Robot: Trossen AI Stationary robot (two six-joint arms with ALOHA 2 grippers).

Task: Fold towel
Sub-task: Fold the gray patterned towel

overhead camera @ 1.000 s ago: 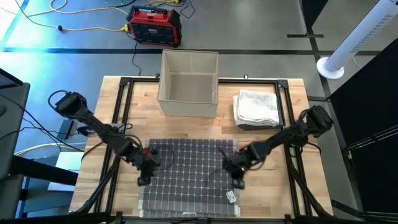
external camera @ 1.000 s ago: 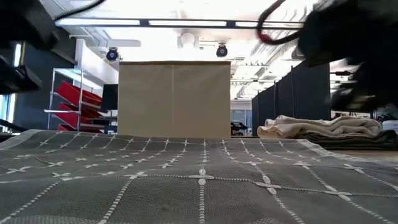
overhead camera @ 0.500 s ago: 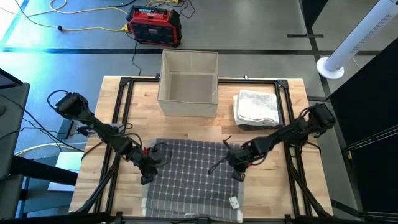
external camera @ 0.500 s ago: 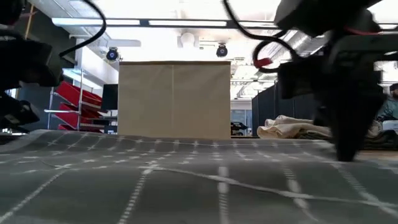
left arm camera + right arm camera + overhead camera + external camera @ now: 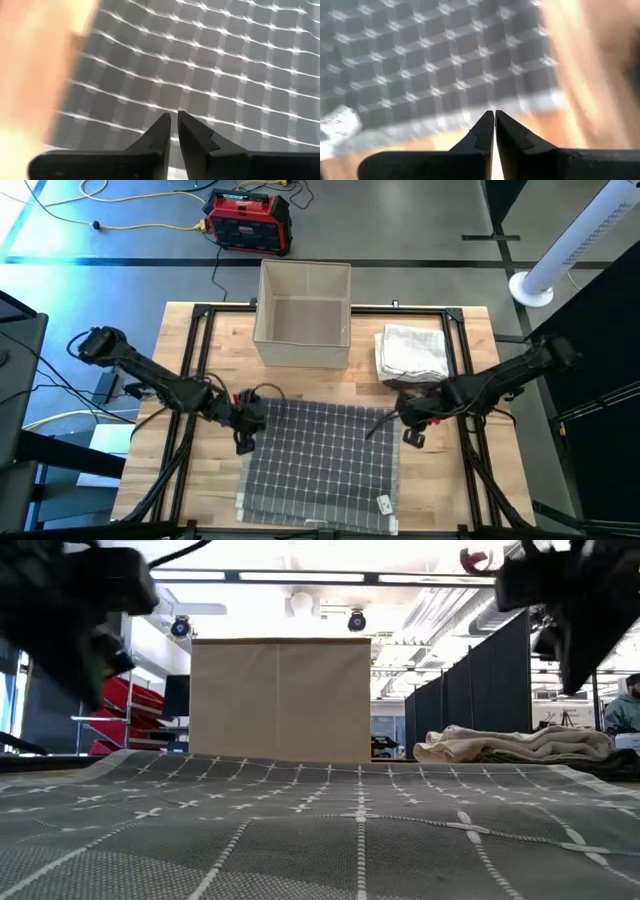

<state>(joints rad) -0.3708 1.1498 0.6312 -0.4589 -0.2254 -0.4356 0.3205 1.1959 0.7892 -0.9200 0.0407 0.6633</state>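
Note:
A grey towel (image 5: 318,460) with a white grid lies spread flat on the wooden table, its white label (image 5: 384,504) at the near right corner. My left gripper (image 5: 244,445) hovers above the towel's left edge near the far left corner. Its fingers (image 5: 173,114) are all but shut, with nothing between them. My right gripper (image 5: 412,437) hovers over bare wood just right of the towel's far right corner, its fingers (image 5: 494,112) shut and empty. In the low view both grippers hang well above the towel (image 5: 320,830).
A beige open box (image 5: 303,315) stands at the far middle of the table. A stack of folded white towels (image 5: 413,353) lies to its right. Black frame rails (image 5: 195,370) run along the table's sides. Bare wood shows left and right of the grey towel.
Both grippers have risen off the towel and gone toward the far edge, the right one also toward the table's right edge, past the towel's side. The towel, rippled half a second ago, lies flat again and has slid a little toward the right.

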